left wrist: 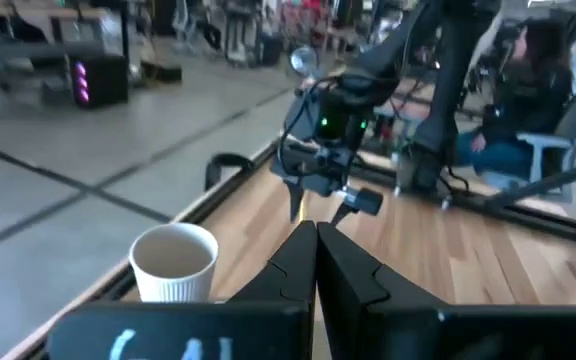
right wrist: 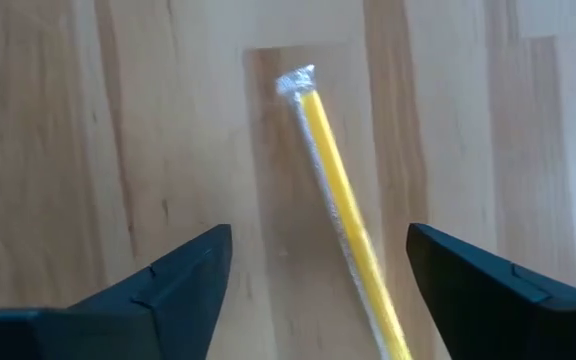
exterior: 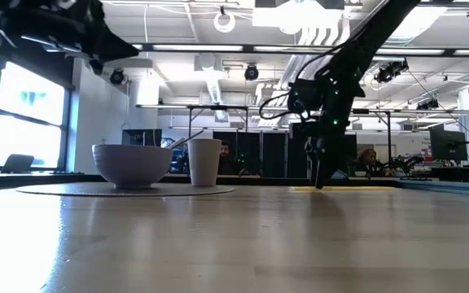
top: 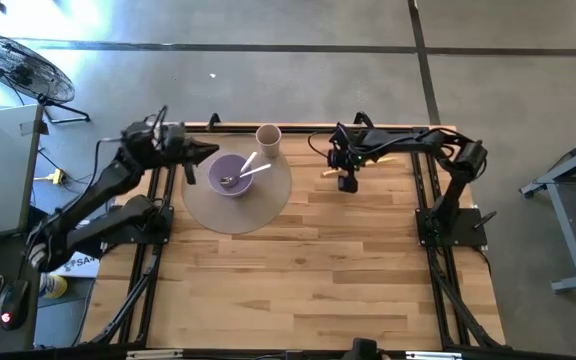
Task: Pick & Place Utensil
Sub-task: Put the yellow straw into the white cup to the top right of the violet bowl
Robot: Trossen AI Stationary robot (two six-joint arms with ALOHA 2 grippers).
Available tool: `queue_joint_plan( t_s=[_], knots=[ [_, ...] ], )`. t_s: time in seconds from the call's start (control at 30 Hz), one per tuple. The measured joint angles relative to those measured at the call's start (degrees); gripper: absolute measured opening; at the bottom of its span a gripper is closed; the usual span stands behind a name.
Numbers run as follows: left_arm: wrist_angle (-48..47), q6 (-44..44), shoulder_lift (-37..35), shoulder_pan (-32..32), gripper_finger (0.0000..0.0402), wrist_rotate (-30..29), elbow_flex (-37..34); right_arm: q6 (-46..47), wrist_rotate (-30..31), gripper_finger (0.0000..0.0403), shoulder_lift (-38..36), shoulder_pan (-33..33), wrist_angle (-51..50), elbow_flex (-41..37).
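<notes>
A thin yellow utensil [right wrist: 343, 215] with a pale wrapped tip lies flat on the wooden table near its far edge [top: 326, 172]. My right gripper [right wrist: 318, 235] points down over it, open. One finger stands on each side of the shaft, and neither touches it. A purple bowl [top: 230, 175] with a silver spoon [top: 251, 170] in it stands on a round grey mat [top: 238, 210]. A white cup [top: 269, 138] stands at the mat's far edge. My left gripper [top: 208, 152] is shut and empty, raised level at the bowl's far left.
Bare wooden tabletop [top: 308, 270] stretches from the mat to the near edge. The arms' black frame rails [top: 148, 260] run along the table's left and right sides. Beyond the far edge are a floor fan [top: 23, 65] and a seated person [left wrist: 528, 90].
</notes>
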Motion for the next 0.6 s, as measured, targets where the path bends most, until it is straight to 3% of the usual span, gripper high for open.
queue_joint_plan(
  t_s=[0.3, 0.6],
  knots=[
    [-0.3, -3.3, -11.0, 0.0, 0.0004, -0.3, -5.2, -1.1, 0.1, 0.0215, 0.7, -0.7, -0.6, 0.0],
    [-0.6, -3.3, -11.5, 0.0, 0.0004, -0.3, -5.4, -0.8, 1.0, 0.0050, 1.2, -1.8, -3.3, 0.1]
  ],
)
